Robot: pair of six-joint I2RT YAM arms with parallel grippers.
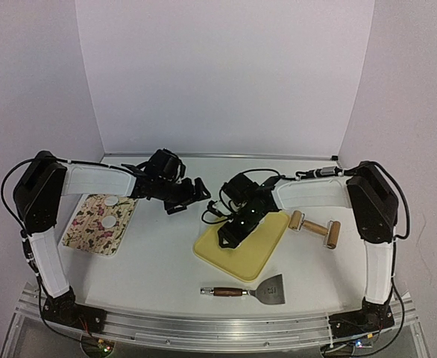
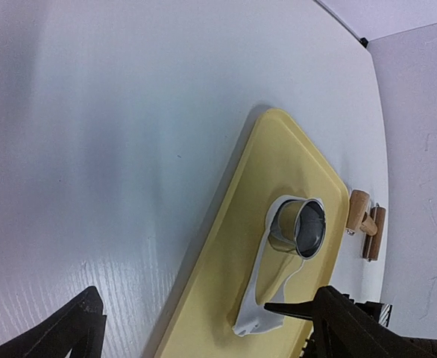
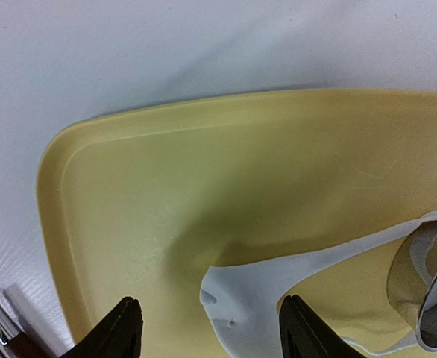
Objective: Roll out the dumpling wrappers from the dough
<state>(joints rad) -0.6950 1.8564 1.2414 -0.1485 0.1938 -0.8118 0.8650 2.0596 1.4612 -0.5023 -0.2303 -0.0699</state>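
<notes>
From above, two dumpling wrappers [image 1: 110, 200] lay on a flowered mat [image 1: 88, 227] at the table's [image 1: 159, 268] left. The left gripper [image 1: 190, 198] hung over bare table, and the right gripper [image 1: 227, 239] hung over a yellow board [image 1: 259, 250].

In the left wrist view, the jaws stood wide with nothing between them. A metal ring [image 2: 299, 227] stood on a dough scrap [image 2: 267, 287].

In the right wrist view, the jaws were apart, straddling the scrap's end.
</notes>
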